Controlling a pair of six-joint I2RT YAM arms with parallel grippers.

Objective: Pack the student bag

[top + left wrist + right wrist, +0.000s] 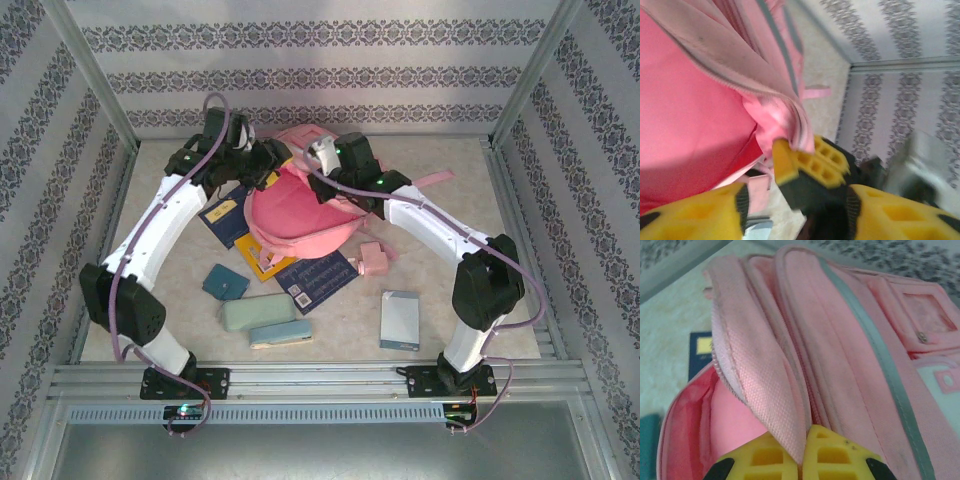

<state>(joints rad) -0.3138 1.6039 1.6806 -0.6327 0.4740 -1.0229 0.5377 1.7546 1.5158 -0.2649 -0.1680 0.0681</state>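
Note:
The student bag [300, 215], a large pink backpack, lies open in the middle of the table with its red-pink lining [695, 410] showing. My right gripper [802, 460] is shut on the edge of the bag's zippered flap [760, 375], holding it up. In the left wrist view the same right gripper [799, 150] pinches pink fabric of the bag [690, 100]. My left gripper [797, 212] stands open just beside that pinch, with nothing between its yellow fingers [695, 215]. From above, the grippers are close together at the bag's far rim, the left one just left of the right one.
Dark blue books lie left of the bag [222, 215] and partly under its near side [318, 282]. Nearer the arms are a teal pouch [225, 282], a mint pencil case [258, 313], a slimmer case [282, 336], a small pink item [372, 258] and a blue-grey notebook [400, 320].

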